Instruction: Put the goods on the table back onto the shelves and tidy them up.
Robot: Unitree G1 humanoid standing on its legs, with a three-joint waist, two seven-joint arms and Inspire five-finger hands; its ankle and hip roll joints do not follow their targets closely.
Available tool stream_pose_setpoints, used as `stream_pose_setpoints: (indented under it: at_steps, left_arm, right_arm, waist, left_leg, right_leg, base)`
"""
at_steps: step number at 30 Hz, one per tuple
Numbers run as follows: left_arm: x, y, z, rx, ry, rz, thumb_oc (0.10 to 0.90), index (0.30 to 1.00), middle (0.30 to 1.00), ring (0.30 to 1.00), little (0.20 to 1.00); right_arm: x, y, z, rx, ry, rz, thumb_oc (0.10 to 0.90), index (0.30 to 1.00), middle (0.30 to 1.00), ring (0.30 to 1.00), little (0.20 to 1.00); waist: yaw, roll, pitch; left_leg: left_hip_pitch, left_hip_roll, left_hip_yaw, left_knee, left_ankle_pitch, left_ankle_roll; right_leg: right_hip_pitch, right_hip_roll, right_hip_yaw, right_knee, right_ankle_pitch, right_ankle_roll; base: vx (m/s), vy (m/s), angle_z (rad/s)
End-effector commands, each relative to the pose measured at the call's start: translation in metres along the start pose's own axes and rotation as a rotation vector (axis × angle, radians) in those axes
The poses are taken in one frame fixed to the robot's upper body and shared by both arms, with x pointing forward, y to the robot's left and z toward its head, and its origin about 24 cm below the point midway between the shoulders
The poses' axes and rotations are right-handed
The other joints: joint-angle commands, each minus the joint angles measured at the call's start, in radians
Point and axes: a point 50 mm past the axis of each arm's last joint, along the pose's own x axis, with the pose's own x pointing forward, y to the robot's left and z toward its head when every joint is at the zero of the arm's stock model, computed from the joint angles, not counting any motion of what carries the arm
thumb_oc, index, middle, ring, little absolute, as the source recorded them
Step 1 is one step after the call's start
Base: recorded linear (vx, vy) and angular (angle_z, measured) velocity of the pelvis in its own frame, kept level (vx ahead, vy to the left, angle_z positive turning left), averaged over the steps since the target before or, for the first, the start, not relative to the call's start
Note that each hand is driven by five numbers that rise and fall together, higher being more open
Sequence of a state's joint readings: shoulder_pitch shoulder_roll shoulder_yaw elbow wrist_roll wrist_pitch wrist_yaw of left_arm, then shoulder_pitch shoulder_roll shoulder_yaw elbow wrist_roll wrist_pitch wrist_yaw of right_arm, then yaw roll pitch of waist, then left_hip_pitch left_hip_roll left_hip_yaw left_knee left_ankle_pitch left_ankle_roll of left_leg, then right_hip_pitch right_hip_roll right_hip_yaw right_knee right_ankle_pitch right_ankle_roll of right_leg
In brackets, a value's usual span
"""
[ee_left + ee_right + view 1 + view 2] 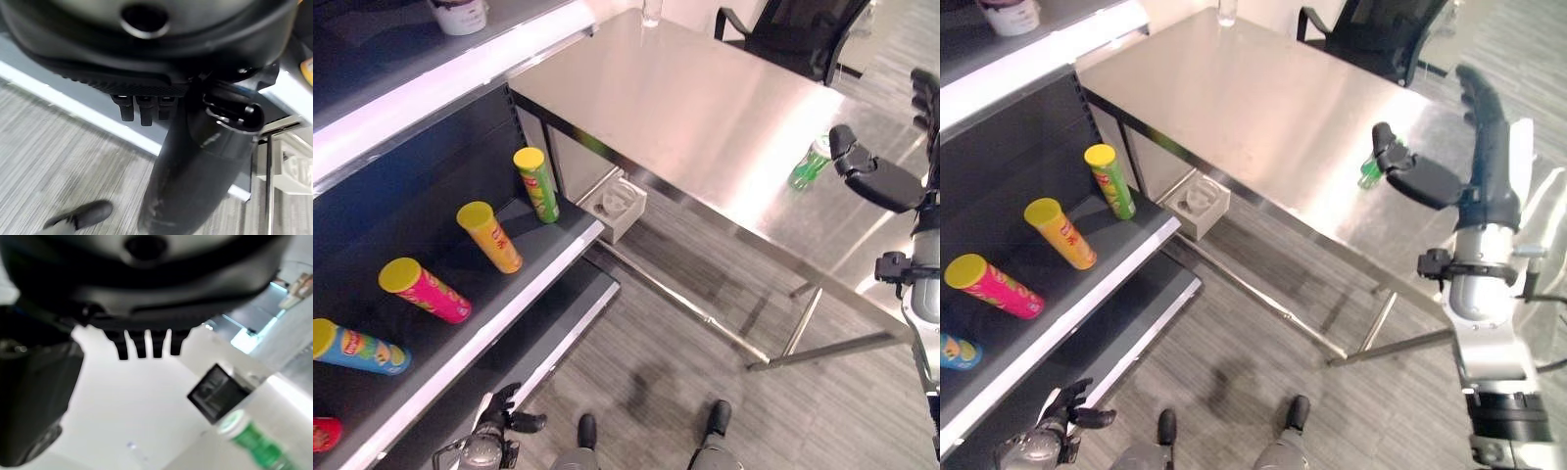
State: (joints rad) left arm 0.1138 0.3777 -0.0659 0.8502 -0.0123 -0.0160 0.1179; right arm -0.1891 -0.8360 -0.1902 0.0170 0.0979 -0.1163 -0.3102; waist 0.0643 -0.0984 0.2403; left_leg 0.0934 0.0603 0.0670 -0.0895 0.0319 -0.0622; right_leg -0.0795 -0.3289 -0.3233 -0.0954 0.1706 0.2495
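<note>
A small green bottle with a white cap (810, 164) sits on the steel table (685, 108) near its right edge. My right hand (1489, 186) hovers just to the right of the bottle, open, fingers straight and thumb (1408, 172) stretched toward it without touching. The right wrist view shows the bottle (254, 438) past the fingers (146, 347), with nothing in the hand. My left hand (499, 411) hangs low beside the shelf unit, open and holding nothing.
Several chip cans stand on the dark shelf (509, 294): green (536, 184), yellow (489, 236), pink (424, 290), blue (357, 348). A white tub (460, 15) is on the upper shelf. A glass (652, 12) and a black chair (803, 34) are at the table's far end. A white box (617, 206) sits under the table.
</note>
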Motion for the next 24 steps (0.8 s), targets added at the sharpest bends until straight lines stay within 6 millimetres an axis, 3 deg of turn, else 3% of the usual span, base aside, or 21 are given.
stream_pose_setpoints:
  at_steps: [1,3,4,5,7,8,9,10,11,13,19,24]
  left_arm:
    - [-0.001,0.005,0.009,0.016,-0.063,0.004,0.8,0.9,0.9,0.9,0.9]
    - [-0.005,0.002,0.002,-0.013,-0.049,-0.014,0.8,0.9,0.9,0.9,0.9]
    - [-0.005,0.003,0.006,-0.015,-0.07,-0.023,0.8,0.9,0.9,0.9,0.9]
    - [-0.005,0.003,0.007,-0.015,-0.07,-0.023,0.8,0.9,0.9,0.9,0.9]
    - [-0.004,0.002,0.016,-0.009,-0.107,-0.038,0.8,0.9,0.9,0.9,0.9]
    - [-0.003,0.001,0.023,-0.013,-0.13,-0.039,0.8,0.9,0.9,0.9,0.9]
    - [-0.003,0.0,0.026,-0.014,-0.139,-0.043,0.8,0.9,0.9,0.9,0.9]
    - [-0.002,-0.001,0.029,-0.007,-0.149,-0.05,0.8,0.9,0.9,0.9,0.9]
    - [-0.001,-0.005,0.032,0.015,-0.156,-0.066,0.8,0.9,0.9,0.9,0.9]
    - [-0.001,-0.005,0.031,0.004,-0.15,-0.062,0.8,0.9,0.9,0.9,0.9]
    - [-0.002,-0.004,0.009,-0.028,-0.063,-0.042,0.8,0.9,0.9,0.9,0.9]
    - [-0.005,-0.006,-0.012,-0.043,0.015,-0.042,0.8,0.9,0.9,0.9,0.9]
  right_arm:
    - [0.033,-0.048,0.039,-0.004,-0.178,-0.201,0.8,0.9,0.9,0.9,0.9]
    - [0.036,-0.047,0.037,0.02,-0.169,-0.19,0.8,0.9,0.9,0.9,0.9]
    - [0.037,-0.05,0.04,0.03,-0.186,-0.194,0.8,0.9,0.9,0.9,0.9]
    - [0.037,-0.05,0.04,0.029,-0.185,-0.195,0.8,0.9,0.9,0.9,0.9]
    - [0.039,-0.055,0.042,0.032,-0.193,-0.208,0.8,0.9,0.9,0.9,0.9]
    - [0.041,-0.056,0.044,0.035,-0.195,-0.202,0.8,0.9,0.9,0.9,0.9]
    - [0.041,-0.056,0.043,0.036,-0.19,-0.186,0.8,0.9,0.9,0.9,0.9]
    - [0.041,-0.056,0.044,0.037,-0.192,-0.178,0.8,0.9,0.9,0.9,0.9]
    - [0.041,-0.043,0.037,0.114,-0.159,-0.118,0.8,0.9,0.9,0.9,0.9]
    - [0.038,-0.032,0.03,0.151,-0.125,-0.062,0.8,0.9,0.9,0.9,0.9]
    - [0.033,-0.004,0.027,0.177,-0.098,0.118,0.8,0.9,0.9,0.9,0.9]
    - [0.031,0.004,0.024,0.125,-0.084,0.198,0.8,0.9,0.9,0.9,0.9]
  waist:
    - [0.025,-0.013,-0.055]
    - [0.026,-0.016,-0.062]
    - [0.029,-0.017,-0.054]
    - [0.027,-0.014,-0.053]
    - [0.031,-0.011,-0.029]
    - [0.039,-0.012,-0.011]
    - [0.042,-0.01,-0.01]
    - [0.043,-0.011,-0.014]
    - [0.03,0.014,-0.04]
    - [0.026,0.02,-0.066]
    - [0.042,0.012,-0.073]
    - [0.053,0.006,-0.074]
  left_leg:
    - [0.013,0.027,-0.002,0.025,-0.123,-0.017]
    - [0.005,0.088,-0.02,0.11,-0.161,-0.04]
    - [-0.034,0.126,-0.015,0.206,-0.153,-0.065]
    - [-0.042,0.13,-0.02,0.22,-0.16,-0.068]
    - [-0.137,0.162,-0.032,0.4,-0.116,-0.072]
    - [-0.193,0.115,-0.05,0.412,-0.119,-0.062]
    - [-0.206,0.091,-0.057,0.362,-0.135,-0.058]
    - [-0.215,0.064,-0.058,0.303,-0.109,-0.051]
    - [-0.191,0.034,-0.059,0.16,-0.07,-0.036]
    - [-0.141,0.02,-0.034,0.081,-0.056,-0.025]
    - [-0.076,0.001,0.005,0.011,-0.045,-0.01]
    - [-0.066,-0.004,0.011,0.005,-0.049,-0.006]
  right_leg:
    - [0.029,0.037,0.002,0.033,-0.008,0.012]
    - [0.053,0.09,-0.001,0.041,-0.052,0.0]
    - [0.082,0.122,-0.012,0.036,-0.099,-0.036]
    - [0.083,0.126,-0.016,0.036,-0.1,-0.039]
    - [0.12,0.155,-0.037,0.024,-0.131,-0.074]
    - [0.133,0.162,-0.036,0.015,-0.15,-0.082]
    - [0.141,0.168,-0.033,0.014,-0.153,-0.08]
    - [0.137,0.164,-0.038,0.014,-0.146,-0.076]
    - [0.127,0.157,-0.036,0.033,-0.152,-0.068]
    - [0.127,0.14,-0.032,0.029,-0.144,-0.058]
    - [0.127,0.103,-0.022,0.034,-0.121,-0.033]
    - [0.128,0.087,-0.031,0.041,-0.115,-0.025]
  base:
    - [0.33,-0.407,0.13]
    - [0.27,-0.462,-0.04]
    - [0.1,-0.311,-0.09]
    - [0.07,-0.3,0.01]
    - [0.01,-0.203,0.16]
    - [0.04,-0.117,0.18]
    - [0.06,-0.021,0.15]
    - [0.16,0.211,0.01]
    - [0.17,0.265,-0.16]
    - [0.17,0.255,-0.33]
    - [0.06,0.117,-0.22]
    - [0.02,0.026,0.02]
